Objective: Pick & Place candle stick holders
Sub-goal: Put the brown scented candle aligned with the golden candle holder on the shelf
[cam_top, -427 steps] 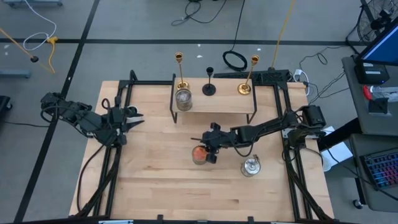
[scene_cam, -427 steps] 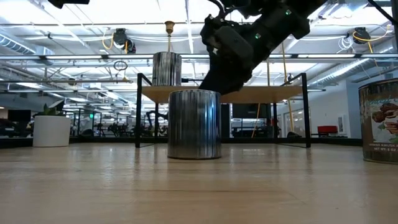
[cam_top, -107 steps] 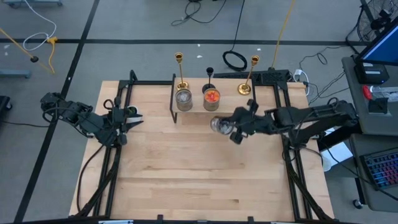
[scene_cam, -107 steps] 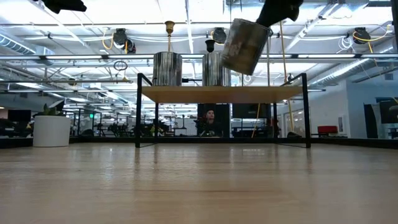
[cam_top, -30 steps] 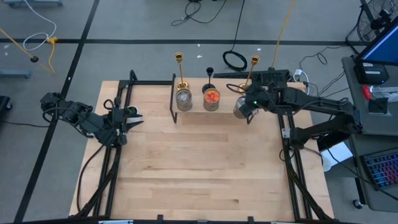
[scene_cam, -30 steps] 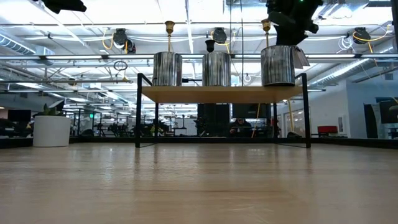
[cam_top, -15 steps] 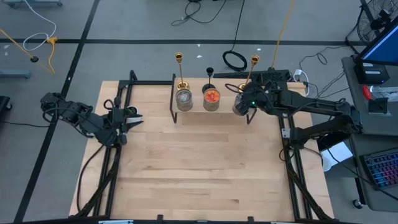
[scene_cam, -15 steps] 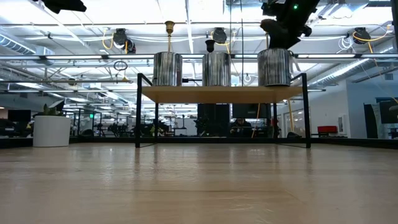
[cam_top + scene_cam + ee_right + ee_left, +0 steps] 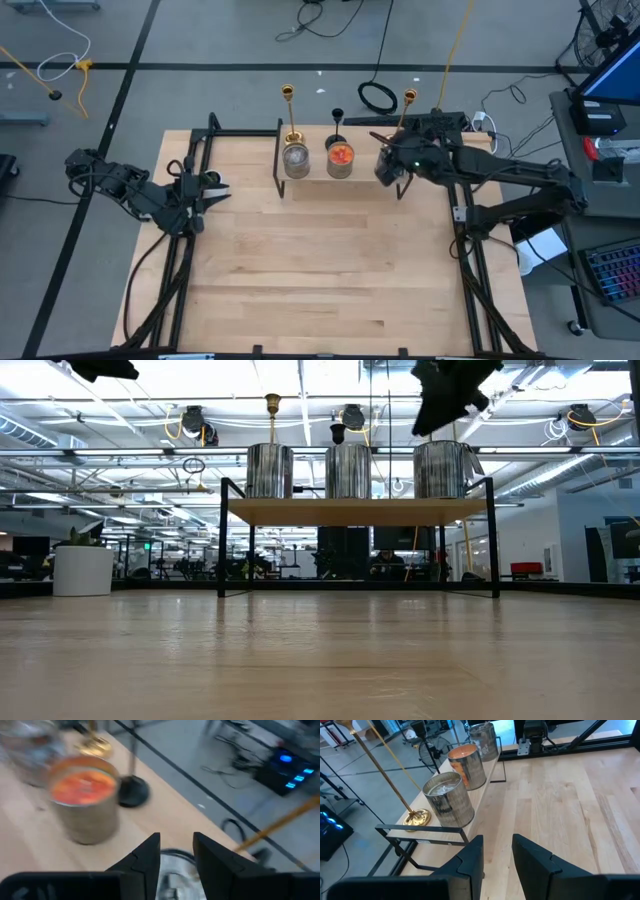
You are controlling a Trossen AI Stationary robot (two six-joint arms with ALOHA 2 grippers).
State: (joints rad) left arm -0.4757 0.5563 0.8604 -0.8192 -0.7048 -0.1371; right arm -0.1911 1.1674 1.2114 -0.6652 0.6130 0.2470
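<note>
Wooden shelf [image 9: 310, 178] holds three cans before the holders; right gripper [image 9: 388, 166] open over the third

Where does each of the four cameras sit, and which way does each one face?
High: overhead, facing straight down at the table; both arms show, right claw at the shelf.
Low: at tabletop height, facing level toward the shelf; the right arm shows above the cans.
Left wrist: behind the left claw, facing along the shelf.
Right wrist: above the shelf, own fingers over the third can.
Shared: the orange-topped can shows in the high and both wrist views.
</note>
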